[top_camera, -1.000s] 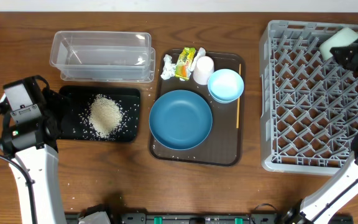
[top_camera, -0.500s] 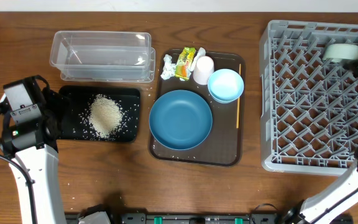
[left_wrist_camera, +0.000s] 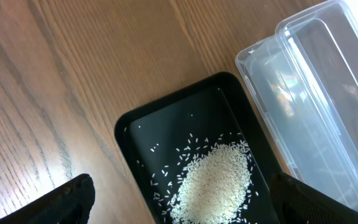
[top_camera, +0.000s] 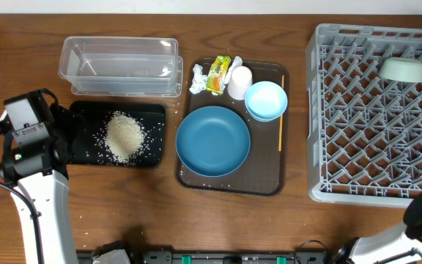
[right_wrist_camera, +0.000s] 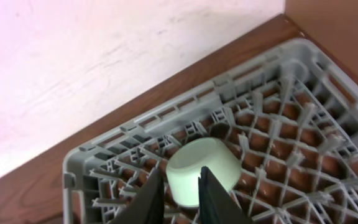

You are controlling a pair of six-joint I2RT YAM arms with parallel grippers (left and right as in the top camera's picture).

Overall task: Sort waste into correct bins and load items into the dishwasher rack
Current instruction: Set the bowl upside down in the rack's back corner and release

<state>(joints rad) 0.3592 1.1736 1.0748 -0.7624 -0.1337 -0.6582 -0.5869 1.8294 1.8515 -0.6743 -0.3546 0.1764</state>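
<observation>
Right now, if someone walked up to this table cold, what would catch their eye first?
The big grey dishwasher rack on the right dominates, holding one pale mint bowl in its far right corner. Next comes the large blue bowl on the brown tray at centre, then the white rice heap in the black tray on the left.

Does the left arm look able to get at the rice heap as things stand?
Probably yes. The left hand hangs open at the black tray's end, the rice heap lies uncovered in it, and nothing stands between; the clear tub sits beside the tray, not over it.
</observation>
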